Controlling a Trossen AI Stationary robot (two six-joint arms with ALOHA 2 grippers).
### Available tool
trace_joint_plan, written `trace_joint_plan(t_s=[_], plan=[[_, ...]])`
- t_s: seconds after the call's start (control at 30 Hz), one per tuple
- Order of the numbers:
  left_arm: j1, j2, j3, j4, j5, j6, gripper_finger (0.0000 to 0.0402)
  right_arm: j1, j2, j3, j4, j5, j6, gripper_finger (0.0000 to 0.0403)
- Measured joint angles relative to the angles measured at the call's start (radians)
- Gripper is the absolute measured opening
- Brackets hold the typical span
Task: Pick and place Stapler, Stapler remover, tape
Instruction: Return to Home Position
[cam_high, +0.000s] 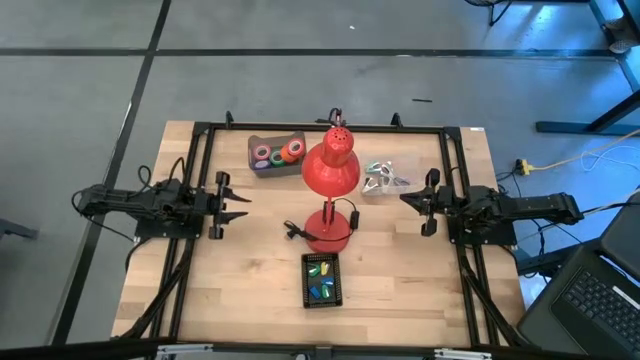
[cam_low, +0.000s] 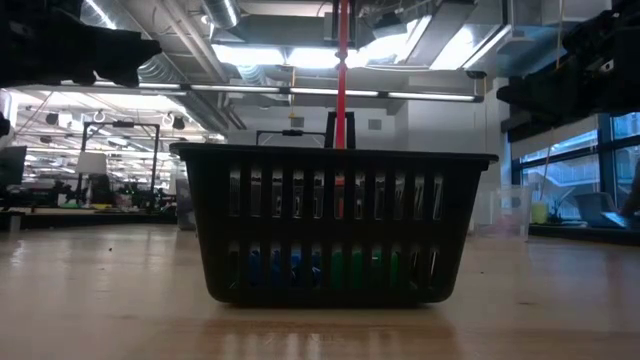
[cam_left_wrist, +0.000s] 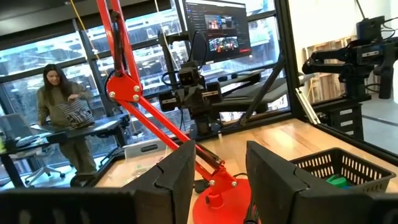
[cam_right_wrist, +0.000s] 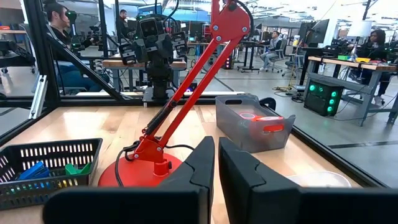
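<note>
step: we go back home | left gripper fingers apart, at left of table | right gripper fingers together, at table's right | tape rolls lie in the grey bin near the red lamp | we should pull both arms back slowly and keep off the lamp

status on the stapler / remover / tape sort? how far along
Done: small coloured tape rolls lie in the grey plastic bin, green, blue and yellow staplers in the black slotted basket, pale staple removers in the transparent bin. In hand: nothing; the left end effector is open, the right end effector shut, both empty at the table sides. Left: no loose item shows outside the bins, so likely only parking.
</note>
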Motion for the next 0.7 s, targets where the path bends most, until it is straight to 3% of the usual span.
trace_joint_plan(t_s=[0.7], plan=[[0.0, 0.0, 0.0, 0.0, 0.0, 0.0, 0.013, 0.0, 0.0, 0.0, 0.0, 0.0, 0.0, 0.0026]])
